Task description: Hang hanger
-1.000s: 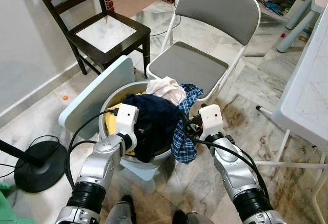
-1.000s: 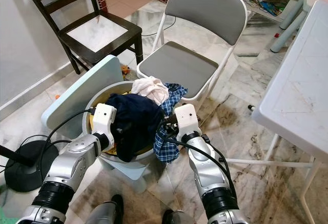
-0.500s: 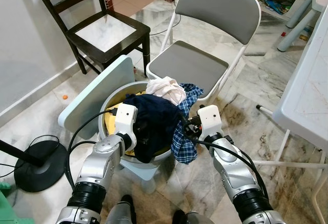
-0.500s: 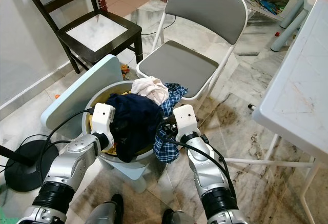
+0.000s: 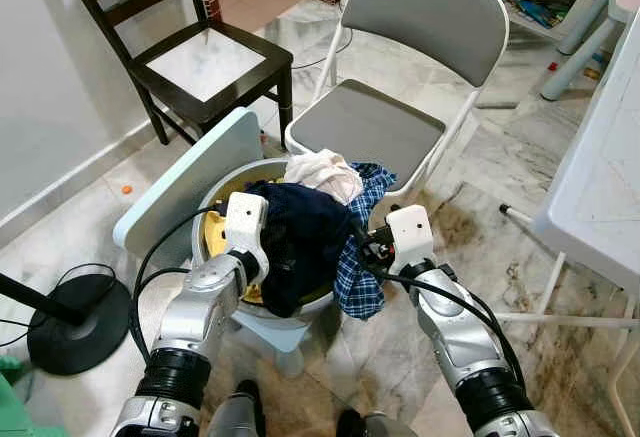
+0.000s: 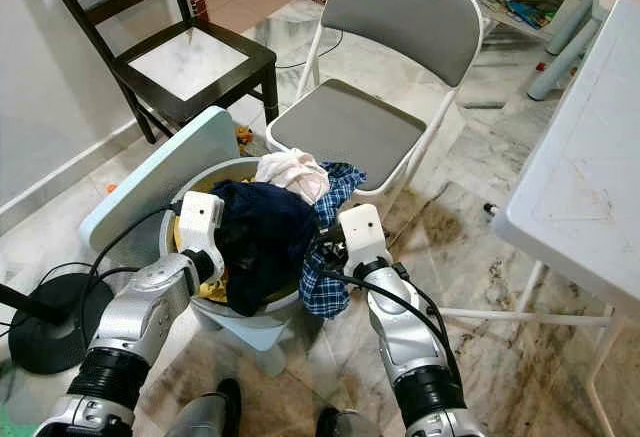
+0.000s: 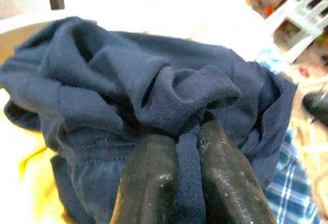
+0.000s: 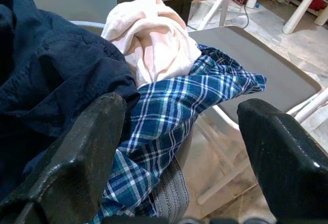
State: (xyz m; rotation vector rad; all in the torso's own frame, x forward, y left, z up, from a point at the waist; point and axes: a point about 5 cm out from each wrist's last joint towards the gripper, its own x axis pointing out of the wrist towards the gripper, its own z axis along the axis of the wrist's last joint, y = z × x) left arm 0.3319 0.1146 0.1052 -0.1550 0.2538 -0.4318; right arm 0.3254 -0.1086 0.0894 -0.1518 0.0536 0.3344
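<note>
A round laundry basket point(image 5: 213, 205) holds a navy garment point(image 5: 300, 232), a white cloth point(image 5: 320, 171) and a blue plaid cloth point(image 5: 362, 279) that hangs over its rim. My left gripper point(image 7: 183, 138) is at the basket's left side, shut on a fold of the navy garment point(image 7: 128, 75). At the basket's right side, my right gripper point(image 8: 182, 112) stands open at the plaid cloth point(image 8: 179, 106), which lies ungripped between its fingers.
The basket sits on a pale plastic chair, with the backrest at its left side. A grey folding chair point(image 5: 400, 127) stands just behind, a dark wooden chair point(image 5: 205, 65) at the back left. A white table point(image 5: 600, 177) borders the right. A black stand base point(image 5: 75, 322) lies on the floor at left.
My left gripper has lifted slightly and shifted toward the basket's left rim, still pinching the navy garment. The right arm has hardly moved.
</note>
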